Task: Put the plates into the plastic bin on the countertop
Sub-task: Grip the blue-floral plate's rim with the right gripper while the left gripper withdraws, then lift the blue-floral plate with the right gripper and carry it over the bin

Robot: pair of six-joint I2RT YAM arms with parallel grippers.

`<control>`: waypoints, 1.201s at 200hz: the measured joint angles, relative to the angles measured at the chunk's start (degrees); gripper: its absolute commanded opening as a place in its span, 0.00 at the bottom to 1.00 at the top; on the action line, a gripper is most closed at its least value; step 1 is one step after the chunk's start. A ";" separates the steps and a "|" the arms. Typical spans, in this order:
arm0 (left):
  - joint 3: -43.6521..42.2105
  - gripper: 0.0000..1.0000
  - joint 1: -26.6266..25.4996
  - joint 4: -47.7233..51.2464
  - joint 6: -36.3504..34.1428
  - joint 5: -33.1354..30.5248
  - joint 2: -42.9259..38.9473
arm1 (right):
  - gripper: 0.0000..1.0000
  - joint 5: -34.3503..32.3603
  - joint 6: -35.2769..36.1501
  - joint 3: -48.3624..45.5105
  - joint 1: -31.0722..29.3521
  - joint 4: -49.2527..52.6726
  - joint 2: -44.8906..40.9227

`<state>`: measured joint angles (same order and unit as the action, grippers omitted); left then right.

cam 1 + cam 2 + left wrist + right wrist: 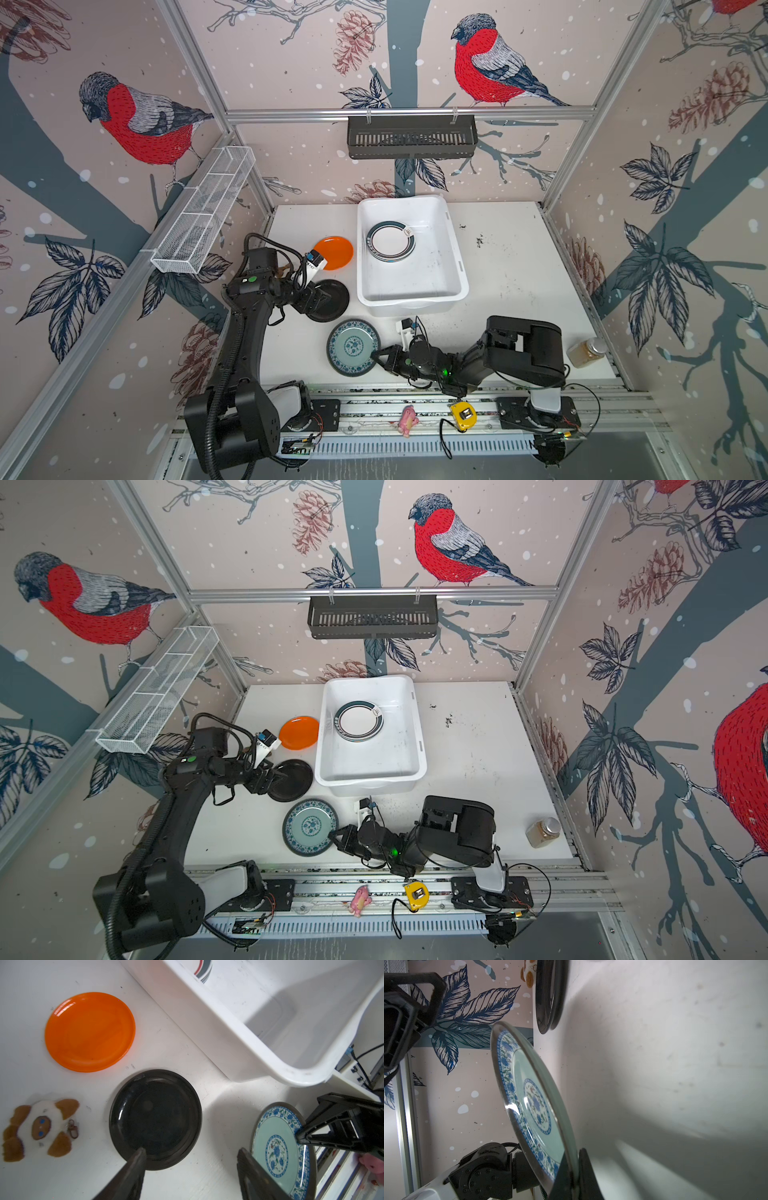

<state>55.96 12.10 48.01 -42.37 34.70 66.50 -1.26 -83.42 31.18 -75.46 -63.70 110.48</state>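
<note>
The white plastic bin [409, 309] [370, 789] [228, 1022] stands mid-countertop with a stack of white dark-banded plates [390, 241] [359, 721] inside. Left of it lie an orange plate [334, 252] [299, 733] [89, 1030] and a black plate [332, 301] [295, 779] [155, 1118] [548, 995]. My left gripper [322, 299] [276, 777] [192, 1150] hangs open over the black plate's near rim, holding nothing. My right gripper [376, 355] [332, 835] [574, 1159] is shut on the rim of the teal floral plate [353, 347] [309, 827] [276, 1147] [533, 1101], which looks tilted off the countertop.
A brown-and-white plush toy [41, 1126] lies by the black plate. A jar [586, 351] stands at the right edge. A yellow tape measure [463, 415] and pink toy [407, 419] rest on the front rail. A black slotted basket [411, 137] and wire-mesh tray [203, 212] hang on the walls.
</note>
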 measured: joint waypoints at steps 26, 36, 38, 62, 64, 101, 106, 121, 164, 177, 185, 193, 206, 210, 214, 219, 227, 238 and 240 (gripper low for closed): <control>0.72 0.73 0.00 -2.36 6.12 -0.74 -2.27 | 0.04 0.42 1.20 0.15 -0.31 2.86 -1.64; 1.84 0.73 0.00 -2.97 8.11 -0.90 -3.13 | 0.04 0.39 1.57 0.33 -0.33 4.17 -2.43; 2.12 0.73 0.00 -3.19 8.50 -0.94 -3.32 | 0.03 0.39 1.64 0.37 -0.33 4.44 -2.58; 5.29 0.73 0.00 -5.33 12.68 -1.27 -4.02 | 0.03 0.42 2.86 1.05 -0.52 6.75 -4.04; 5.53 0.73 0.00 -5.38 12.96 -1.33 -4.00 | 0.03 0.48 2.91 1.11 -0.57 6.91 -4.13; 8.22 0.73 0.00 -5.40 17.20 -1.90 -3.93 | 0.03 1.60 4.11 1.38 -1.01 8.66 -4.85; 8.57 0.73 0.00 -5.33 17.84 -1.90 -3.89 | 0.03 1.77 4.11 1.29 -1.03 8.72 -4.85; 9.79 0.73 0.00 -5.29 19.32 -1.92 -3.69 | 0.03 1.97 4.09 0.70 -1.18 8.79 -5.01; 14.47 0.73 0.00 -4.98 22.97 -1.90 -2.58 | 0.04 2.80 4.50 0.79 -1.73 11.23 -7.32; 15.61 0.73 0.00 -5.03 23.15 -1.97 -2.47 | 0.03 2.86 5.44 1.79 -2.01 12.90 -8.24; 16.15 0.73 0.00 -5.01 23.78 -2.14 -2.34 | 0.04 3.08 5.66 2.43 -2.25 14.08 -8.83; 16.59 0.73 0.00 -4.90 24.11 -2.38 -2.19 | 0.04 3.58 5.90 2.89 -2.49 15.17 -9.33; 17.22 0.73 0.00 -4.81 24.48 -2.84 -1.88 | 0.03 4.48 6.97 3.48 -2.73 17.38 -10.43; 17.40 0.73 0.00 -4.79 24.48 -2.95 -1.79 | 0.04 4.50 7.02 3.72 -2.84 18.14 -10.80; 17.55 0.74 0.00 -4.70 24.50 -3.08 -1.75 | 0.03 4.74 7.13 3.93 -2.82 18.86 -11.13; 17.75 0.74 0.00 -4.48 24.57 -3.21 -1.73 | 0.03 5.07 7.34 4.28 -2.82 19.85 -11.54; 18.18 0.74 0.00 -3.96 24.72 -3.21 -1.70 | 0.03 5.73 8.13 4.98 -2.78 21.55 -12.24; 19.41 0.74 0.00 -3.13 24.96 -2.99 -1.66 | 0.03 6.38 8.79 6.14 -2.80 24.13 -13.35; 19.74 0.74 0.00 -2.89 24.94 -2.82 -1.64 | 0.03 6.60 8.94 6.38 -2.80 24.59 -13.57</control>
<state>75.70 12.10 45.12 -17.43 31.88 64.86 5.34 -74.48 37.56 -78.26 -39.11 96.90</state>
